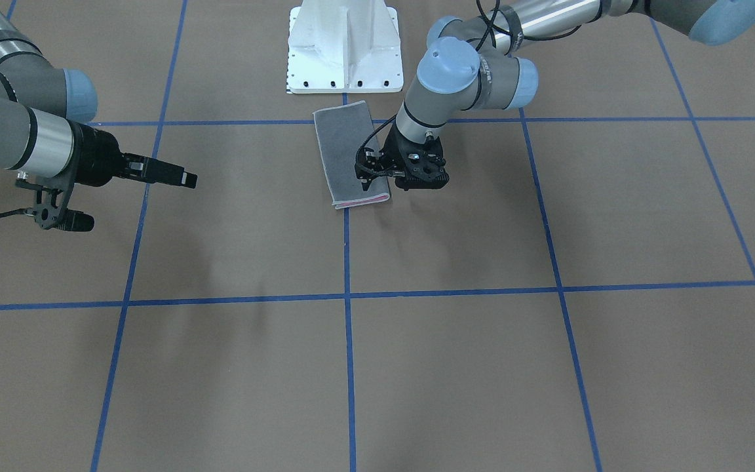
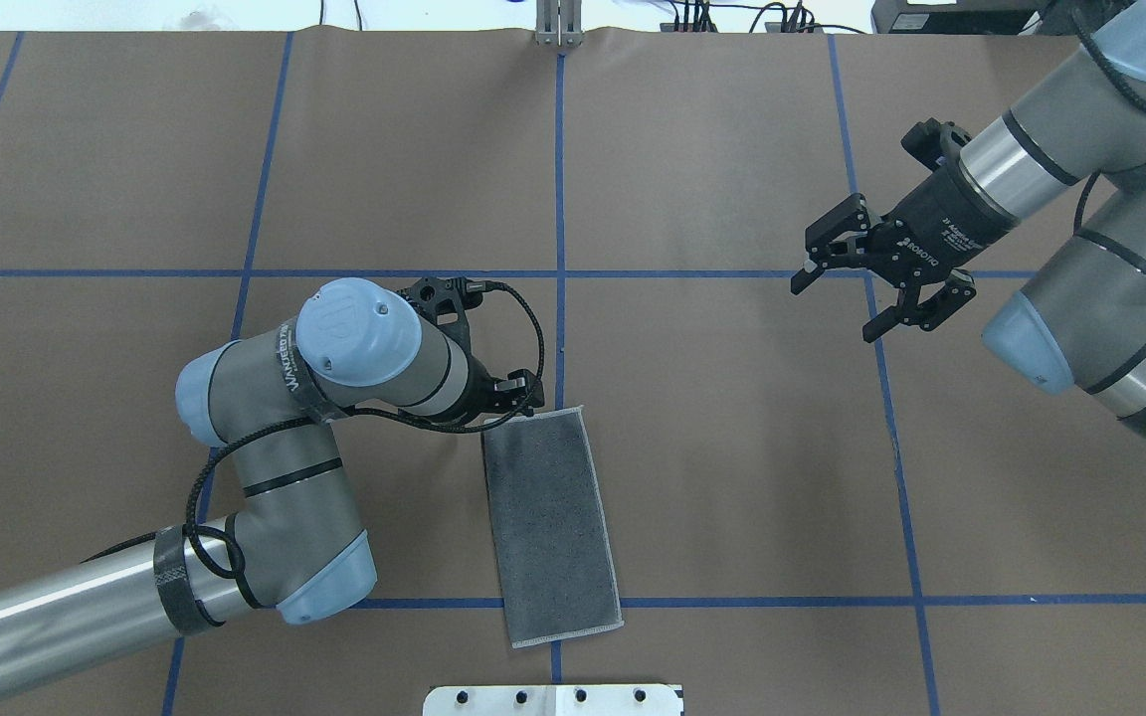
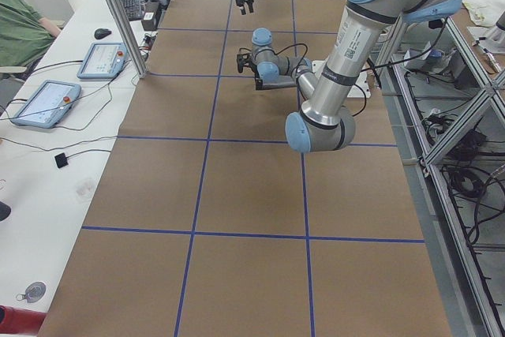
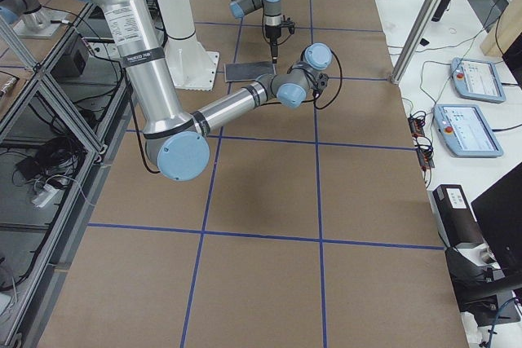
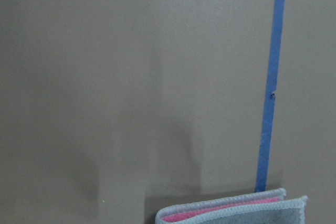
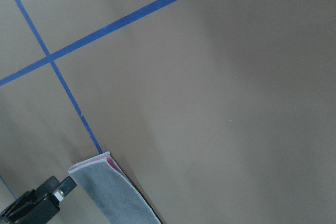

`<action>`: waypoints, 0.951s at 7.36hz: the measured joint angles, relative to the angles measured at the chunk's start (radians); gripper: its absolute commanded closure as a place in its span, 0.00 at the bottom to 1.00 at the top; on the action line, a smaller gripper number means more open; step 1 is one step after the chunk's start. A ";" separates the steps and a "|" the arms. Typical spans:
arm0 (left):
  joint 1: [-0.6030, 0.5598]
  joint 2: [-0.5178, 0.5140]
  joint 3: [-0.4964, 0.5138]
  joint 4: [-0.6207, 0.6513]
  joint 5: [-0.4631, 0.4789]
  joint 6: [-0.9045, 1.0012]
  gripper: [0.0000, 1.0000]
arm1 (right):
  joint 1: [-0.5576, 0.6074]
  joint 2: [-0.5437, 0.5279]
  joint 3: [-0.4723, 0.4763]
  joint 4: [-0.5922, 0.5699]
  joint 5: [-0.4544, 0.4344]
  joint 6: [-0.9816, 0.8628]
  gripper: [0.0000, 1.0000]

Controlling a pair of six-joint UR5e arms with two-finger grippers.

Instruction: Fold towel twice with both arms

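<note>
Folded once, the small grey-and-pink terry towel (image 2: 553, 527) lies near-middle on the brown desk (image 2: 732, 477); the second fold likely needs its far end gripped, where the left tool (image 1: 417, 178) hovers, its jaws impossible to judge, while the right tool (image 2: 835, 306) hangs spread open, well apart to the right.

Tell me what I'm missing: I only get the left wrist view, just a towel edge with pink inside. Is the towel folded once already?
Observer: Yes. The towel lies as a long strip, folded in half, grey face up.
Operator: Where is the right claw?
Observer: The right claw is open, off to the side, well clear of the towel.
Operator: And my left claw?
Observer: The left claw points down at the towel's corner, at the end away from the base; I cannot tell whether it is open.
</note>
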 measured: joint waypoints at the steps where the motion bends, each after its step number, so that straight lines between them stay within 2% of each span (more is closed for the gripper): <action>1: 0.000 -0.004 0.005 0.000 0.001 0.002 0.24 | 0.000 0.000 0.000 0.000 -0.001 0.000 0.00; 3: 0.000 -0.005 0.010 0.001 0.002 0.004 0.30 | 0.000 -0.001 0.000 0.000 -0.002 0.000 0.00; 7: 0.001 -0.005 0.015 0.001 0.002 0.004 0.51 | 0.000 -0.003 0.000 0.000 -0.004 0.000 0.00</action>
